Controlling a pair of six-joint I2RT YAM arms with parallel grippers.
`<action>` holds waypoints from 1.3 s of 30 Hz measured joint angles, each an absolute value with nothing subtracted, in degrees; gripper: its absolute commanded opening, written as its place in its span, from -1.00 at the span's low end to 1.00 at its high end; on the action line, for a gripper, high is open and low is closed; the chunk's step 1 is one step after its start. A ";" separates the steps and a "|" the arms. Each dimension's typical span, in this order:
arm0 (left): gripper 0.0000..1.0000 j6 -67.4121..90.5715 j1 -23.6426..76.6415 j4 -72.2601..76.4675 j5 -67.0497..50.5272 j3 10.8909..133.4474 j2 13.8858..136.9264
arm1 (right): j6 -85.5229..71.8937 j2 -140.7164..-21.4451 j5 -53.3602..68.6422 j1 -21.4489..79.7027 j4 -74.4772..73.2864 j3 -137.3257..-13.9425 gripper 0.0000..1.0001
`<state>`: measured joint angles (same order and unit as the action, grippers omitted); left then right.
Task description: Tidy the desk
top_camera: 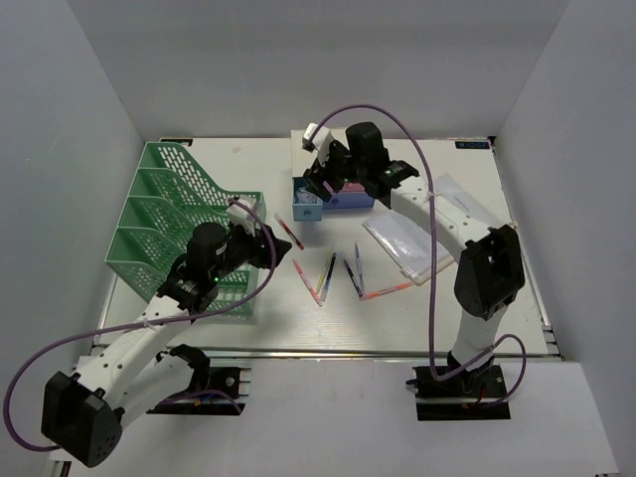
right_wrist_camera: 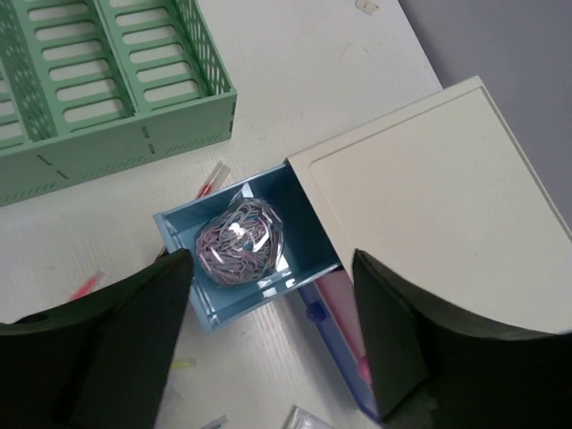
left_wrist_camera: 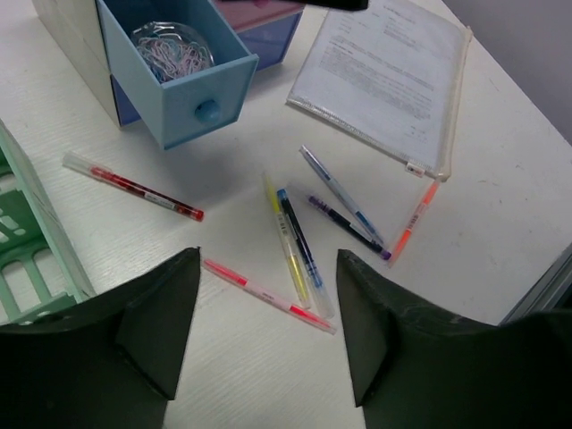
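The off-white desk point(top_camera: 487, 199) holds several loose pens: a red one point(left_wrist_camera: 134, 189), a pink highlighter point(left_wrist_camera: 268, 295), yellow point(left_wrist_camera: 290, 255), blue point(left_wrist_camera: 299, 237), purple point(left_wrist_camera: 349, 228) and orange point(left_wrist_camera: 413, 219). My left gripper point(left_wrist_camera: 268, 257) is open and empty, hovering above the pink highlighter; it also shows in the top view point(top_camera: 256, 237). My right gripper point(right_wrist_camera: 273, 259) is open and empty above an open light-blue drawer point(right_wrist_camera: 241, 295) holding a clear bag of paper clips point(right_wrist_camera: 239, 241). A second, darker blue drawer point(right_wrist_camera: 344, 331) below it is shut, as is a pink one.
The white drawer box point(right_wrist_camera: 429, 206) stands at the back middle. The green mesh file rack point(top_camera: 169, 219) lies at the left, beside my left arm. A clear document sleeve with papers point(top_camera: 412, 238) lies right of the pens. Grey walls enclose the desk.
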<state>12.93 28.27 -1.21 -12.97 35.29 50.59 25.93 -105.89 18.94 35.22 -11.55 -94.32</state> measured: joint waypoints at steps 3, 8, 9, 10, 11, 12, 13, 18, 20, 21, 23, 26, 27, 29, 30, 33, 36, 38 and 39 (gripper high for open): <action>-0.32 13.28 28.27 -0.40 -13.26 35.11 51.99 | 25.80 -102.63 18.85 34.94 -11.31 -91.94 -0.17; -0.86 14.50 28.27 2.83 -15.09 35.29 58.78 | 22.65 -90.17 20.25 33.65 -8.21 -78.48 -1.00; -0.88 14.74 28.27 3.31 -15.46 35.38 60.53 | 22.44 -86.78 20.36 33.21 -8.49 -74.63 -1.00; -0.88 15.40 28.27 3.66 -15.86 35.44 62.50 | 22.11 -83.29 21.04 32.45 -7.31 -70.26 -1.00; -0.88 16.08 28.27 3.90 -16.10 35.66 64.60 | 21.71 -79.77 21.82 31.70 -7.33 -65.82 -1.00; -0.88 16.75 28.27 4.16 -16.21 36.05 66.37 | 21.43 -77.17 22.57 30.98 -7.64 -62.74 -1.00; -0.86 17.54 28.27 4.36 -16.21 36.62 68.14 | 21.26 -74.85 23.46 30.04 -7.35 -59.37 -1.00; -0.86 20.16 28.60 4.95 -14.52 41.69 75.72 | 20.86 -63.05 27.53 25.10 -5.76 -41.39 -1.00; -0.88 20.86 28.75 5.17 -12.67 44.05 78.35 | 21.12 -59.00 28.34 22.96 -5.85 -36.36 -1.00; -0.91 21.06 28.80 5.10 -11.70 45.17 79.57 | 21.23 -57.60 28.60 22.09 -5.85 -35.11 -1.00; -0.91 21.47 28.97 5.15 -9.45 47.37 81.87 | 21.52 -55.24 28.91 20.21 -4.62 -33.87 -1.00; -0.92 21.71 29.28 4.62 -5.52 51.22 86.17 | 22.15 -52.84 29.26 18.41 -1.96 -33.10 -1.00; -0.93 21.76 29.39 4.40 -4.19 52.38 87.57 | 22.44 -52.53 29.47 18.02 -1.48 -33.08 -1.00; -0.94 21.91 29.80 3.84 -1.58 54.68 90.41 | 22.96 -52.45 29.89 17.34 -0.75 -33.08 -1.00; -0.94 21.91 29.98 3.57 -0.45 55.55 91.61 | 23.11 -52.45 30.00 17.12 -0.60 -33.06 -1.00; -0.95 21.96 30.68 2.96 2.13 57.19 94.17 | 23.57 -52.42 30.17 16.56 0.03 -32.84 -1.00; -0.94 21.91 31.42 2.20 4.32 58.89 96.16 | 23.90 -52.31 30.20 16.12 0.19 -32.73 -1.00; -0.96 21.89 31.90 1.52 5.72 60.66 97.47 | 24.18 -51.92 30.20 15.99 0.56 -32.36 -1.00; -0.96 21.89 32.08 1.45 6.39 61.67 98.17 | 24.27 -51.77 30.17 15.86 0.64 -32.14 -1.00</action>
